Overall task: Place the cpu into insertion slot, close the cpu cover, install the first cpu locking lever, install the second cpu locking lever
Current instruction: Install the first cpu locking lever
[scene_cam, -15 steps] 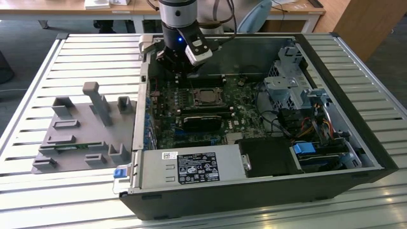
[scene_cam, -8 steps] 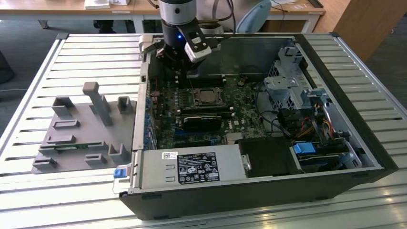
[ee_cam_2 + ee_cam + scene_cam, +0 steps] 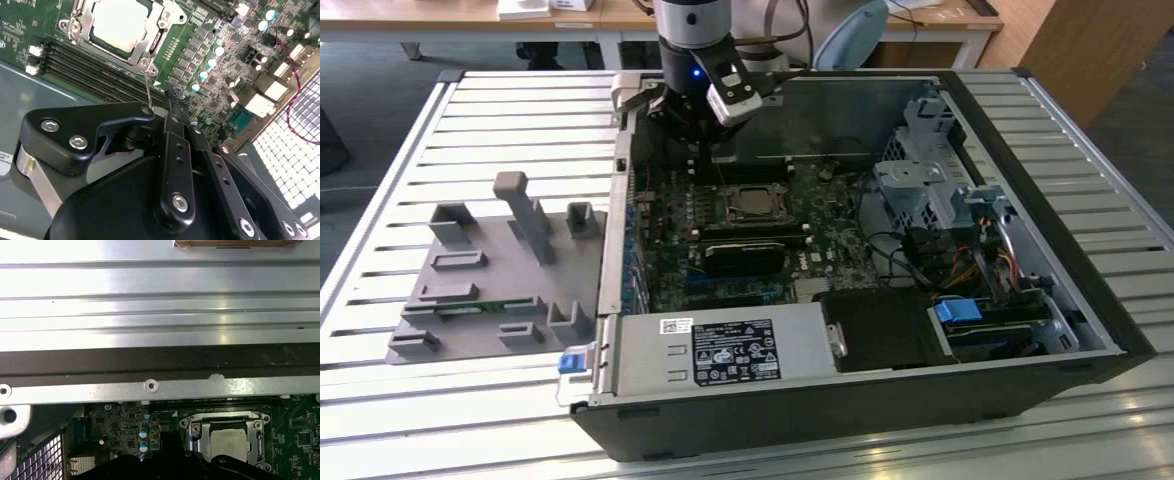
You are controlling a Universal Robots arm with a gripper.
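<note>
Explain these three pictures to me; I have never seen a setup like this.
The machine is a robot arm ending in a gripper. The exterior view looks from off the arm at a slatted table. On the table lie an open computer case and, at the exterior view's left, a grey holder plate. The two wrist cameras ride on the arm and look at the green motherboard. The cpu sits on the board, framed by the cpu cover. In the second wrist view a thin metal lever rises from the cover's corner to the gripper's tip. Whether the lever is gripped, I cannot tell.
</note>
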